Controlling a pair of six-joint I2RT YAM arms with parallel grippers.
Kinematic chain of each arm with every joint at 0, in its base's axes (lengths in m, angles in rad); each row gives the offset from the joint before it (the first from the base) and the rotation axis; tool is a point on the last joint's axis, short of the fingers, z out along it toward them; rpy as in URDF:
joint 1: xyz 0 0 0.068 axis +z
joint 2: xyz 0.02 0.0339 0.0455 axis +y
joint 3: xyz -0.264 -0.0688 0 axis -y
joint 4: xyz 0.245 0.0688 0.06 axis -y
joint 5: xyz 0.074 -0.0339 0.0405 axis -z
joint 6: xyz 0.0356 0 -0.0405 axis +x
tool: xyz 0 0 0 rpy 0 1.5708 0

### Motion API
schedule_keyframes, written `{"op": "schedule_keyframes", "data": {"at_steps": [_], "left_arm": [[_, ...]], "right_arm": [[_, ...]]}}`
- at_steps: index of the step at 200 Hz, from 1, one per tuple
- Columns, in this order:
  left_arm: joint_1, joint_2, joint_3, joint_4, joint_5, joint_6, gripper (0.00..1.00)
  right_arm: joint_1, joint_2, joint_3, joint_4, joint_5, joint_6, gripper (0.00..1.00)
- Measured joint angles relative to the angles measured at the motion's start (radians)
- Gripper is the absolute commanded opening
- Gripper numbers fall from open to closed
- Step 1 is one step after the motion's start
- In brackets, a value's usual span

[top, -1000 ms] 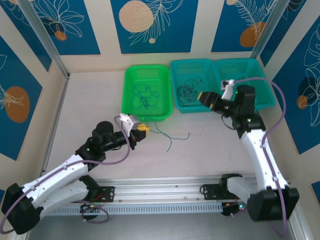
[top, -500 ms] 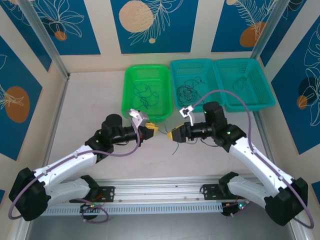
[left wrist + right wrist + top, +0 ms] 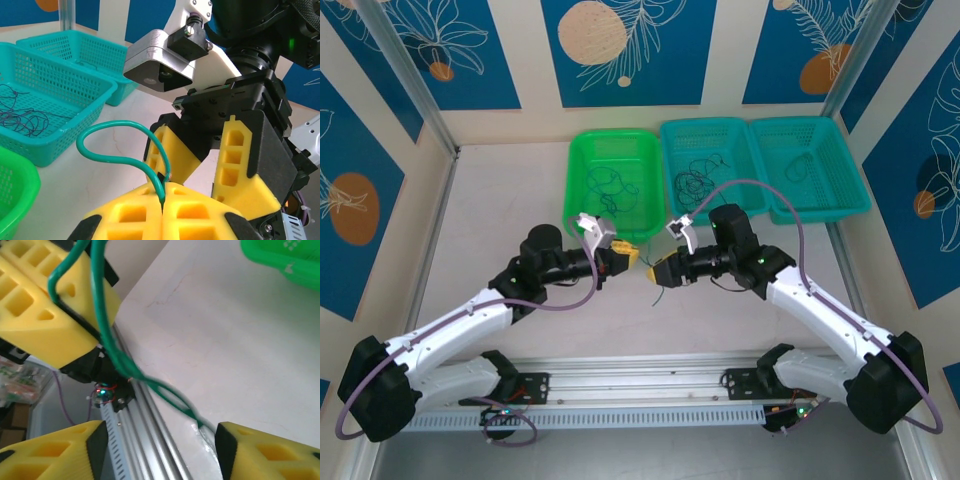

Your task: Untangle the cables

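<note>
Where the two arms meet well above the pale counter (image 3: 500, 200), the left pincer (image 3: 162, 200) is pressed together on a thin green cable (image 3: 112, 160), pinching it right in the seam between its pads. From that pinch the cable rises, curls out in an open loop and comes back down to the same spot. It looks smooth and slightly glossy, and it holds its curve stiffly.

The right pincer (image 3: 160, 440) sits just in front of the left one with its jaws spread, and the cable trails down between them. I cannot tell whether it brushes a pad. In the overhead view only a short tail (image 3: 660, 295) hangs just below the right pincer, and its tip is too fine to follow.

Beyond both pincers, loose curly strands (image 3: 610, 190) lie in a green basket (image 3: 613, 134). A dark clump (image 3: 695, 185) sits in the teal basket (image 3: 705, 124) beside it. Their colours are hard to separate at this size.

The pads are blocky yellow pieces with hollow cells and black backing, and the baskets are open plastic mesh.
</note>
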Motion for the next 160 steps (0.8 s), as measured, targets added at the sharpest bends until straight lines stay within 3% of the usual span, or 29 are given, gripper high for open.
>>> {"op": "schedule_keyframes", "data": {"at_steps": [28, 41, 55, 94, 99, 134, 160], "left_arm": [[0.000, 0.000, 0.005, -0.001, 0.010, 0.000, 0.00], [0.000, 0.000, 0.006, 0.000, 0.011, 0.000, 0.00], [0.000, 0.000, 0.006, 0.001, 0.011, -0.001, 0.00], [0.000, 0.000, 0.008, 0.016, 0.017, -0.013, 0.00], [0.000, 0.000, 0.009, 0.018, 0.017, -0.015, 0.00], [0.000, 0.000, 0.011, 0.023, 0.016, -0.016, 0.00], [-0.001, 0.000, 0.011, 0.023, 0.008, -0.019, 0.44]], "right_arm": [[-0.003, -0.087, -0.041, 0.003, 0.098, -0.011, 0.69], [-0.004, -0.122, -0.051, 0.009, 0.116, -0.019, 0.64], [-0.005, -0.126, -0.051, 0.031, 0.100, -0.032, 0.56], [0.013, -0.039, -0.051, 0.073, 0.010, -0.026, 0.51], [0.014, -0.031, -0.052, 0.079, 0.005, -0.025, 0.48], [0.019, -0.034, -0.057, 0.126, -0.006, 0.006, 0.01], [0.022, -0.058, -0.057, 0.132, 0.016, 0.024, 0.00]]}}
